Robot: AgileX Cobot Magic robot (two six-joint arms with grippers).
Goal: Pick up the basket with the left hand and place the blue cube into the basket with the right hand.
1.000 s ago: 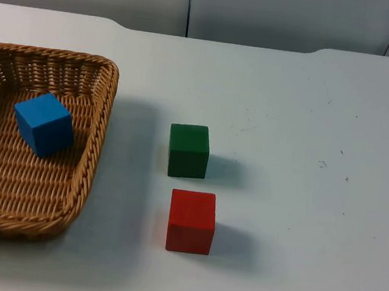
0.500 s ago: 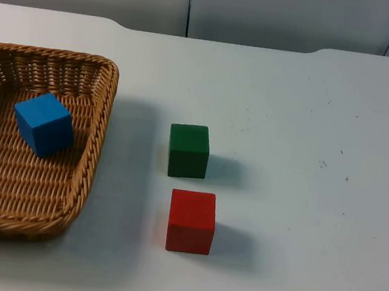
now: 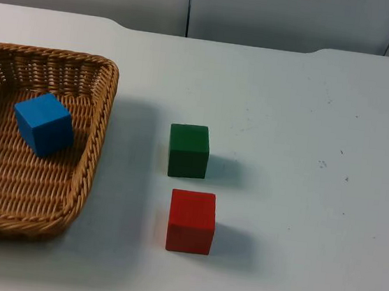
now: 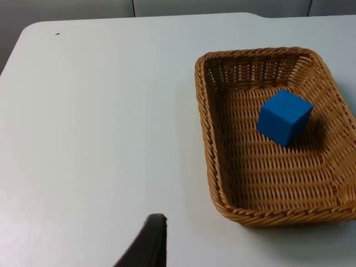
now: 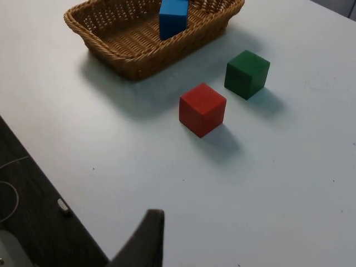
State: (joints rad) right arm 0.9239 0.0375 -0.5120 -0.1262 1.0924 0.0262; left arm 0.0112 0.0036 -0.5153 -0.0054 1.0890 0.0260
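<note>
The wicker basket (image 3: 101,135) stands on the white table at the left, with no gripper holding it. Inside it, toward the far end, lies the blue cube (image 3: 42,123), slightly turned. In the left wrist view the basket (image 4: 203,128) and the blue cube (image 4: 284,117) lie well ahead of my left gripper (image 4: 151,242), which hangs back over bare table beside the basket. My right gripper (image 5: 146,239) waits high over the table's edge, far from the basket (image 5: 129,62) and the blue cube (image 5: 173,16). Both arms stand apart from everything.
A green cube (image 3: 188,150) sits mid-table to the basket's right, and a red cube (image 3: 191,221) just in front of it. In the right wrist view the red cube (image 5: 202,109) lies nearer than the green cube (image 5: 247,73). The table edge drops to dark floor (image 5: 33,183).
</note>
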